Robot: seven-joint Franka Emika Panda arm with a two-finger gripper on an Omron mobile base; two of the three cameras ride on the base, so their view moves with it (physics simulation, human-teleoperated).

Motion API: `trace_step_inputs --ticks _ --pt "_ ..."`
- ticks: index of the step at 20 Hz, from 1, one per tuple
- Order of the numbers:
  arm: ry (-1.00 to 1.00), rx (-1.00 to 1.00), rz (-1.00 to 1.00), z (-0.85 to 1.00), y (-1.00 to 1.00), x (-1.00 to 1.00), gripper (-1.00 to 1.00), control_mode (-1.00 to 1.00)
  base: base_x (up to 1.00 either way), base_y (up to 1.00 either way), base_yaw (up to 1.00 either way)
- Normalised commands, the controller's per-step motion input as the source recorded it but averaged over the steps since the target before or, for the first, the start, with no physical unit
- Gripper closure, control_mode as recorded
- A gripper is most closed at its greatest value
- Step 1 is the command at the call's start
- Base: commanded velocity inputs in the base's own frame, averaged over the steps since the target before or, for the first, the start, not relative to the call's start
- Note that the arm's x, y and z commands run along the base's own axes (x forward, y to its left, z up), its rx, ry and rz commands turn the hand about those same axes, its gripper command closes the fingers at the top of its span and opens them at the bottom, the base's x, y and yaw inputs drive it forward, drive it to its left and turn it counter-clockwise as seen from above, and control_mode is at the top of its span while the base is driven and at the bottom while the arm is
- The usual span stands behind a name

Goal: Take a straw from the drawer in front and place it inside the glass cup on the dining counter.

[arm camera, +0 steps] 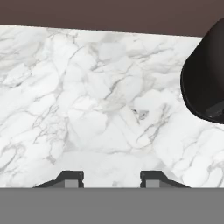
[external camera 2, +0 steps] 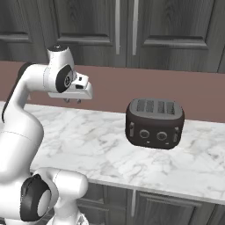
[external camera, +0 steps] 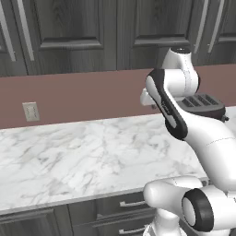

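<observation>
So the gripper (arm camera: 111, 177) is hanging up over the marble wall counter (external camera: 69, 156), pointing down at bare stone; in the hand view its two fingertips (arm camera: 70, 177) stand apart with nothing between them, so partly open and carrying nothing; from the right base view you can see the hand (external camera 2: 72, 90) held well above the counter top, left of the toaster (external camera 2: 154, 123), which sits toward the back right of that counter with its slots empty as far as I can tell. The thing that matters for the next move: the drawer fronts (external camera: 131, 203) are below the counter's front edge, right down by the robot's base, so the way to the straw is down and back toward the robot, not forward; they all look shut from here, and I honestly can't say which is the wide shallow one, or how the straw lies inside. My guess is the task has barely started; the arm has to come down off the counter and get a handle first. There's a wall outlet (external camera: 31, 111) on the backsplash at the far left.
</observation>
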Motion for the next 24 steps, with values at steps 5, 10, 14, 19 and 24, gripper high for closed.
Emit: trace_step_inputs --ticks 5,10,14,19,24 --pt "0.00 0.00 0.00 0.00 0.00 0.00 -1.00 1.00 -0.01 0.00 0.00" --pt "0.00 0.00 0.00 0.00 0.00 0.00 -1.00 1.00 -0.51 0.08 -0.07" --pt "0.00 0.00 0.00 0.00 0.00 0.00 -1.00 1.00 -0.64 0.41 -0.23" --pt "0.00 0.00 0.00 0.00 0.00 0.00 -1.00 1.00 -0.31 0.69 -0.37" --pt "0.00 0.00 0.00 0.00 0.00 0.00 -1.00 1.00 -0.05 0.90 -0.46"
